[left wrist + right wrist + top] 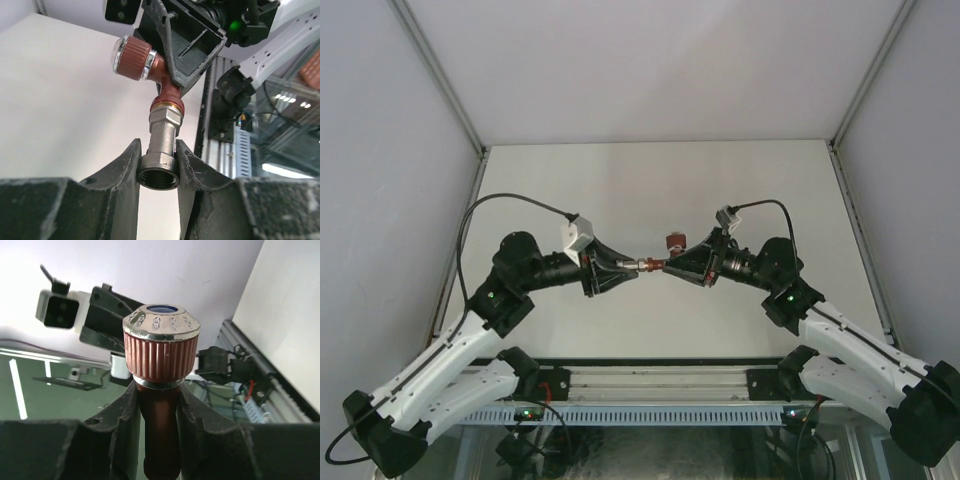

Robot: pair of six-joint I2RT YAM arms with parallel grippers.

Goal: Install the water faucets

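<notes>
Both of my arms reach inward and meet above the middle of the table (pixel 650 180), with the joined parts held in the air, clear of its surface.

Left side: my left gripper (pixel 628 266) is closed to a narrow gap around the metal fitting (pixel 162 140), a short grey-silver sleeve. Its fingers (pixel 131 165) press on opposite sides of the sleeve near its wider collar. The open end with its inner thread faces back toward my left wrist camera.

Right side: my right gripper (pixel 670 266) is likewise narrow and holds the tap body (pixel 169 92), a dark red-brown angled piece. The fingers (pixel 120 410) clamp its stem just below the knob (pixel 161 347). The knob is ribbed and red-brown, has a silver rim and a blue centre, and stands clear above my fingertips.

Junction: the far end of the metal fitting meets the brass-coloured ring at the end of the tap body, and the two lie in one line between my grippers. They are touching. I cannot tell how far the one is screwed into the other. In the top view the knob juts off to the far side of this line.
</notes>
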